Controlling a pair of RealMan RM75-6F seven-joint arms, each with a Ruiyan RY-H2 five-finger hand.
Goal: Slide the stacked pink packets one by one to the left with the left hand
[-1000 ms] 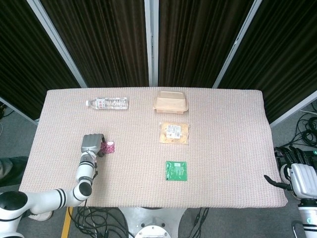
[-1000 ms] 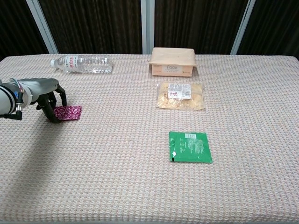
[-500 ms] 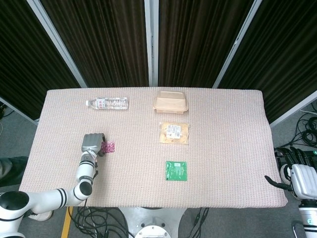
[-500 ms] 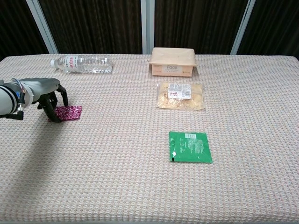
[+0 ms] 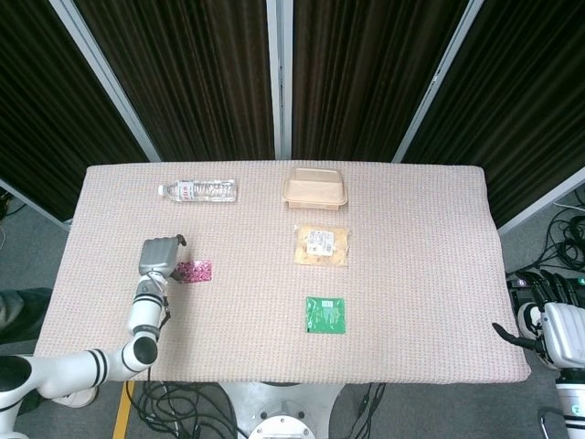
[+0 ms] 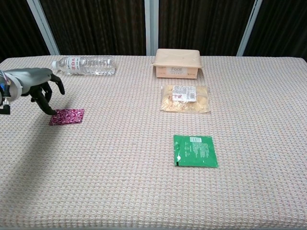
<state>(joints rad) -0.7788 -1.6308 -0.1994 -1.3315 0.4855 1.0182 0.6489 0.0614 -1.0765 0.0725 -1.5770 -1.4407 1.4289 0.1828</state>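
Left hand (image 6: 36,84) is raised just above the table (image 6: 144,191) near its left edge, fingers curled downward and spread apart, holding nothing. In the chest view the fingertips (image 6: 49,111) hang just beside the upper left corner of the pink packet (image 6: 66,116); whether they touch it cannot be told. In the head view the same left hand (image 5: 158,255) sits just left of the pink packet (image 5: 193,272).

The pink packet lies flat on the woven tablecloth, left-centre of the table. Only one packet outline is distinguishable; whether more are stacked under it cannot be told.

Right hand (image 5: 548,315) shows only in the head view, off the table's right front corner, away from all objects. Its fingers are open.

Other items: water bottle (image 6: 84,65) lying on its side at the back left; beige lidded box (image 6: 176,63) at back centre; clear snack bag (image 6: 185,98) just in front of the box; green sachet (image 6: 194,150) nearer the front edge, well apart from the pink packet.
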